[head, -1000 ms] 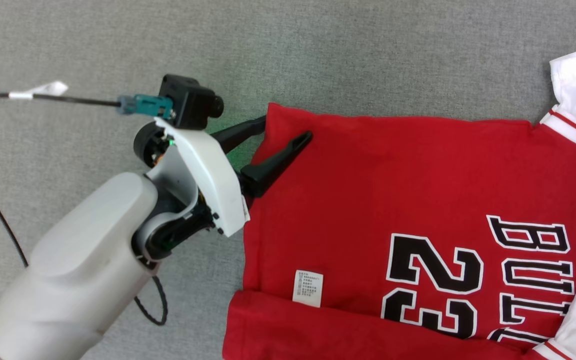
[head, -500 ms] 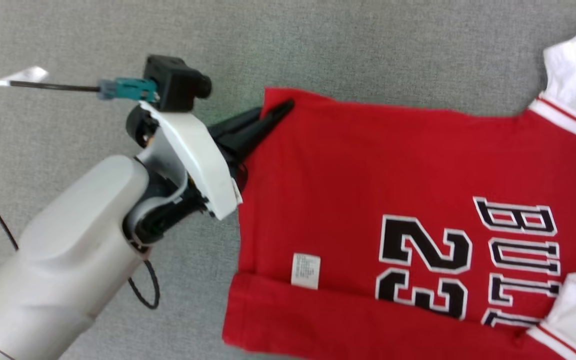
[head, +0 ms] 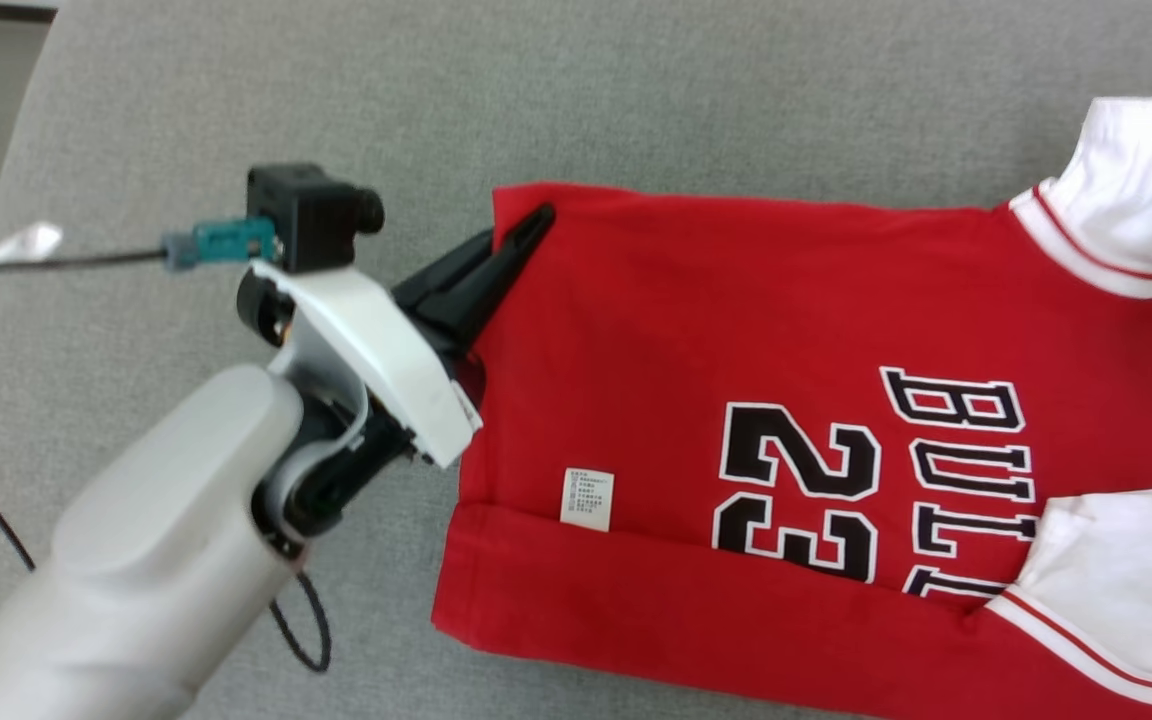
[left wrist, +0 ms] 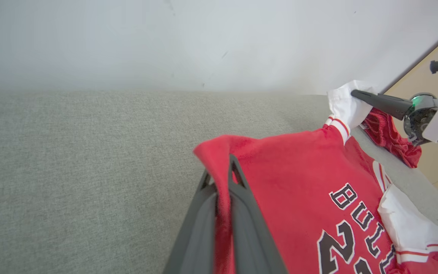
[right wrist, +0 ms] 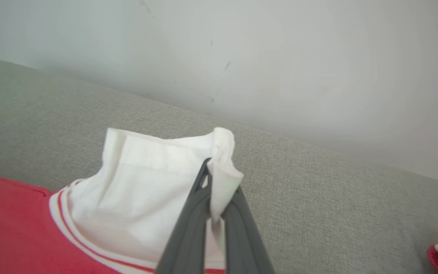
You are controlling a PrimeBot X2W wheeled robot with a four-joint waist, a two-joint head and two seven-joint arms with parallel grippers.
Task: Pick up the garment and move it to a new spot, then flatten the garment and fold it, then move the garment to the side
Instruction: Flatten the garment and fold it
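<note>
the red jersey point(head: 736, 300) lies spread on the grey tabletop point(head: 636, 100), its white label point(head: 587, 498) facing up near the hem. the left gripper point(head: 526, 228) is clamped on the hem corner just beyond the label, with cloth bunched in its bite. the right gripper point(right wrist: 208, 171) is clamped on the white sleeve point(right wrist: 146, 182) at the end farthest from the label. likely risks: the sleeve bite looks thin, so it may slip out on lifting. uneven lifting would sag and crease the cloth. the folded strip beside the label could drop open.
</note>
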